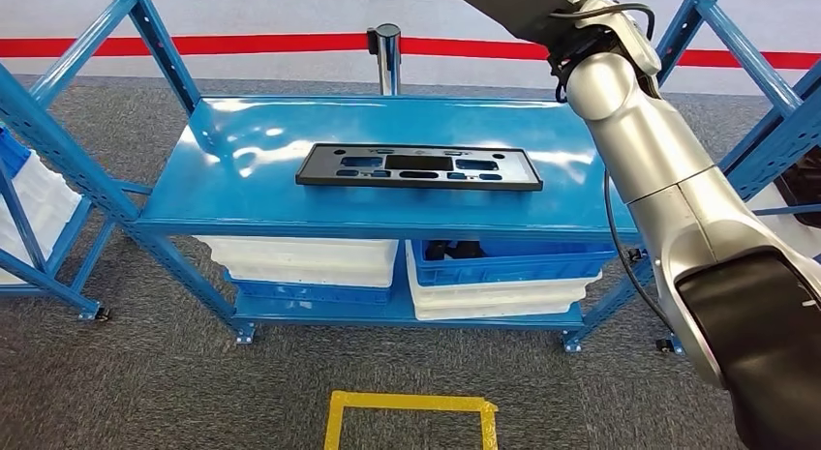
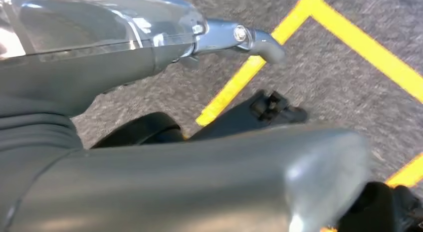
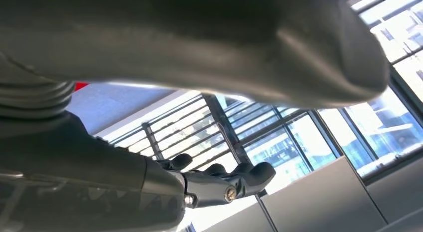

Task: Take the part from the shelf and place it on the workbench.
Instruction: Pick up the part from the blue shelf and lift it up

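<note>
Right wrist view looks up toward windows and a railing, and the right hand holds nothing: its dark fingers stretch outward with only a slight curl, apart from the thick grey thumb, which blurs across much of the picture. Nothing lies between thumb and fingers or touches them. In the head view the right arm rises from the lower right and leaves the picture at its top edge, so the hand itself is cut off there, well above the shelf.

The left hand points down at grey carpet with a yellow taped line running beyond the fingertips. One silvery finger stretches out straight and touches nothing; the thumb is a blurred grey mass, and the other fingers are hidden, so I cannot tell whether this hand is spread or curled.

The part, a flat black panel with cutouts, lies flat on the top board of the blue shelf, well apart from the fingers of either hand. White and blue bins sit on the level beneath.
</note>
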Motion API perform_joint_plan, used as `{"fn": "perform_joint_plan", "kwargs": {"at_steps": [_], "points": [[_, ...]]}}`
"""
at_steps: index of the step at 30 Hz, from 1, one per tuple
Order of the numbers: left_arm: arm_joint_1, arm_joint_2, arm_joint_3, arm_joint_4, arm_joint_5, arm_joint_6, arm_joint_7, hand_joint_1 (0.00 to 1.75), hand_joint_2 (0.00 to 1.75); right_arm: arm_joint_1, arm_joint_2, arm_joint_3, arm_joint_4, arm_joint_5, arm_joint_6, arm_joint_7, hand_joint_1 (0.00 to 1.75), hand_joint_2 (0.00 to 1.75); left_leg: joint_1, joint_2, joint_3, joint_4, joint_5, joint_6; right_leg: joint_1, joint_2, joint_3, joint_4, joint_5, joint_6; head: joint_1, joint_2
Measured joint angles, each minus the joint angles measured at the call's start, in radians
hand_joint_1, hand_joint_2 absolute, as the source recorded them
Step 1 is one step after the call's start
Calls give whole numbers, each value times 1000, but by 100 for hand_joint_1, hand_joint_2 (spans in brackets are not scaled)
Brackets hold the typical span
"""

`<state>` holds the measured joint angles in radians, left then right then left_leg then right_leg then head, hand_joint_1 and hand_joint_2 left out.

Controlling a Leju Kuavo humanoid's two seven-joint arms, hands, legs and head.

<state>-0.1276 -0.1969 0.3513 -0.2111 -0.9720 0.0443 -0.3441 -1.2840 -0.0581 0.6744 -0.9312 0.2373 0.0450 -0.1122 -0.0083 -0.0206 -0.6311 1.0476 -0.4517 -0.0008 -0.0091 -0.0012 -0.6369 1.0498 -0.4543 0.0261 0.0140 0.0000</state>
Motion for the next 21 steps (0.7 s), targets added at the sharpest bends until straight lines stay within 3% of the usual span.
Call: {"fn": "perform_joint_plan", "kwargs": {"at_steps": [4,6,8,9,10,11,12,14,15,19,21], "points": [[1,-1,0,0,0,-1,0,0,0,-3,-1,0,-2,0,0,0,0,0,0,3,-3,15,-13,-18,-8,1,12,-10,-4,-15,-10,0],[0,-1,0,0,0,-1,0,0,0,-6,0,0,-3,0,0,-1,0,0,6,7,-43,104,-53,-29,-13,1,21,-13,-8,-24,-22,0],[1,-1,0,0,0,-2,0,0,0,-4,1,2,-3,0,0,-1,0,0,15,10,-113,233,-96,-38,-15,1,28,-13,-13,-28,-35,0],[1,-1,0,0,0,-3,0,0,0,-2,1,3,-3,0,0,0,0,0,20,11,-136,269,-98,-43,-16,1,32,-13,-17,-27,-38,0],[1,-1,0,0,-1,-3,0,0,0,-1,1,3,-3,0,0,0,0,0,25,11,-141,267,-82,-47,-19,1,37,-13,-21,-24,-41,0],[1,-1,0,0,-1,-3,0,0,0,-1,1,4,-3,0,0,0,0,0,30,12,-126,225,-50,-50,-23,1,44,-13,-26,-18,-43,0],[1,-1,0,0,-1,-3,0,0,0,-1,1,4,-3,0,0,0,0,0,35,15,-96,157,-12,-54,-27,1,51,-13,-32,-11,-46,0],[0,-1,0,0,-2,-3,0,0,0,-5,1,4,-3,0,0,0,0,0,36,18,-39,37,27,-55,-29,2,64,-12,-45,6,-54,0],[-1,-1,0,0,-2,-3,0,0,0,-7,1,4,-3,0,0,0,0,0,35,19,-25,9,28,-50,-29,2,68,-15,-49,13,-56,0],[-1,-1,0,0,-2,-3,-1,0,0,-11,-1,4,-7,-3,0,0,0,0,30,12,-9,-2,11,-14,-32,1,75,-4,-49,35,-50,0],[-2,-1,0,0,-2,-3,-1,0,0,-13,-2,4,-9,-3,-1,0,0,0,29,11,1,-3,4,-1,-29,1,31,74,-82,34,-38,0]]}}
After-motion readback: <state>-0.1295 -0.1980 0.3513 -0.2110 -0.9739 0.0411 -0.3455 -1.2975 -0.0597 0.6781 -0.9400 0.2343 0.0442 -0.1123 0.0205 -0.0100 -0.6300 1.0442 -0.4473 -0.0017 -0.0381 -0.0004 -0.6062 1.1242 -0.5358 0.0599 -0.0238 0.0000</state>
